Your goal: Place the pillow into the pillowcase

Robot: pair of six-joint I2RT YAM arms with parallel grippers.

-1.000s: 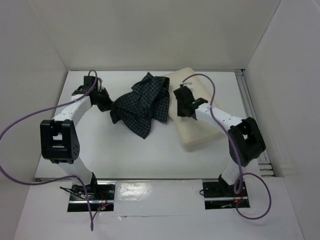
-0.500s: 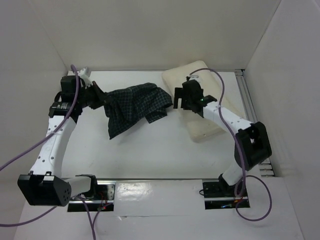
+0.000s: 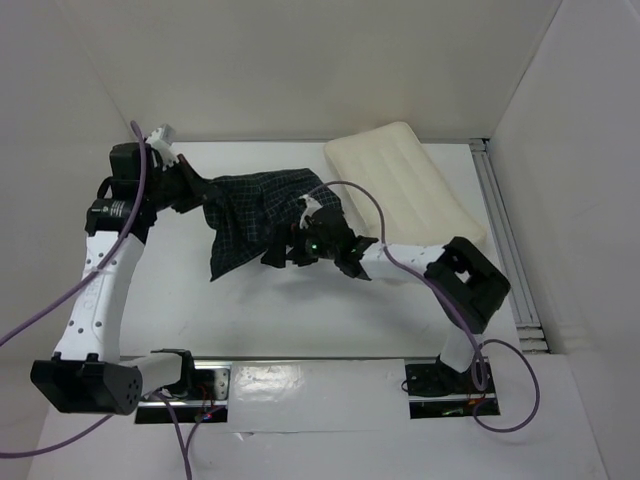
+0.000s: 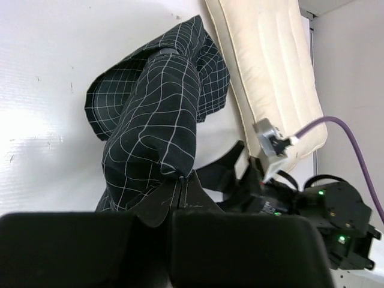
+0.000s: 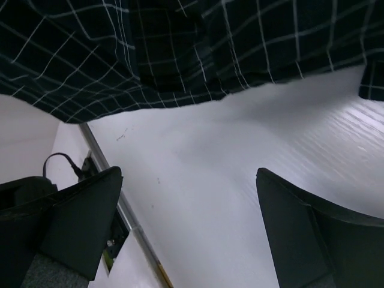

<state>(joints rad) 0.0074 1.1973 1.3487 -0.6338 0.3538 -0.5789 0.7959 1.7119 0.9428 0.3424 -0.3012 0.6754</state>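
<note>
The dark checked pillowcase hangs off the table at the back left, gathered at one corner in my left gripper, which is shut on it. In the left wrist view the cloth drapes down from the closed fingertips. The cream pillow lies flat at the back right, with nothing touching it. My right gripper sits low under the pillowcase's lower edge, open wide. Its wrist view shows the checked cloth above the two spread fingers and only bare table between them.
White walls close in the table on the left, back and right. A metal rail runs along the right side, another along the front by the arm bases. Purple cables loop off both arms.
My right gripper opened, left the pillow and swung left and down to under the pillowcase. The left arm rose and lifted the pillowcase, which now hangs more spread out.
</note>
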